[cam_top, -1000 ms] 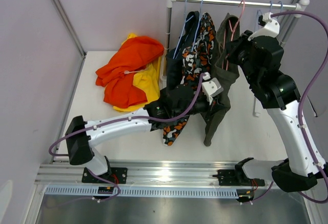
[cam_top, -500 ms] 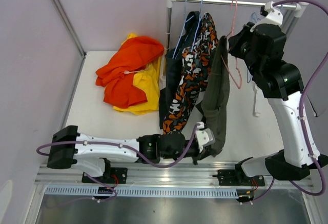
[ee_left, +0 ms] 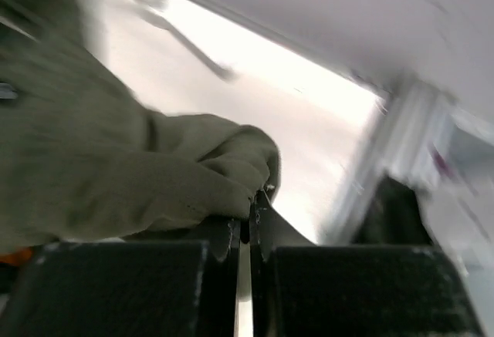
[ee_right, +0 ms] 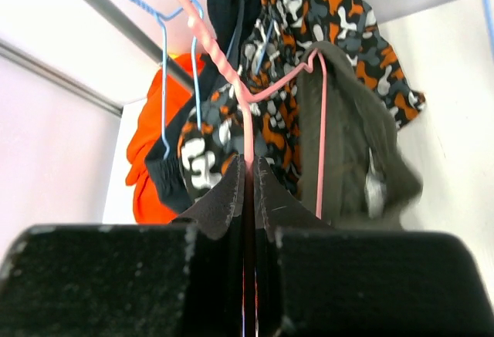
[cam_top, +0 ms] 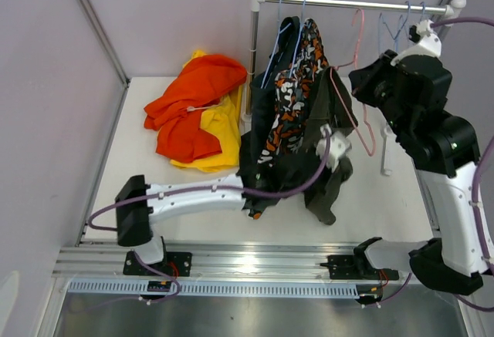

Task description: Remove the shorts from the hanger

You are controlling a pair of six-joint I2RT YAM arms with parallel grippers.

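Note:
My left gripper point(ee_left: 249, 204) is shut on a fold of the dark olive-grey shorts point(ee_left: 139, 167). From above, it point(cam_top: 333, 156) holds them point(cam_top: 328, 187) low over the table, under the rail. My right gripper point(ee_right: 248, 173) is shut on the wire of a pink hanger point(ee_right: 241, 90). One end of the hanger still sits in the top of the olive shorts point(ee_right: 347, 152). From above, the right gripper point(cam_top: 369, 84) is just below the rail, with the pink hanger point(cam_top: 356, 117) tilted beside it. The camouflage shorts point(cam_top: 292, 94) and navy-black shorts point(cam_top: 262, 98) hang on blue hangers. The orange-red shorts point(cam_top: 193, 94) lie on the yellow shorts point(cam_top: 220, 129) on the table.
A metal rail point(cam_top: 355, 1) spans the back on two posts; the left post point(cam_top: 253, 44) stands beside the hanging shorts. Empty blue hangers point(cam_top: 397, 25) hang near the rail's right end. A grey wall closes the left and back sides.
My left gripper has swung from the table's front edge back and right, taking the olive shorts with it. My right arm has moved slightly right and down with the pink hanger.

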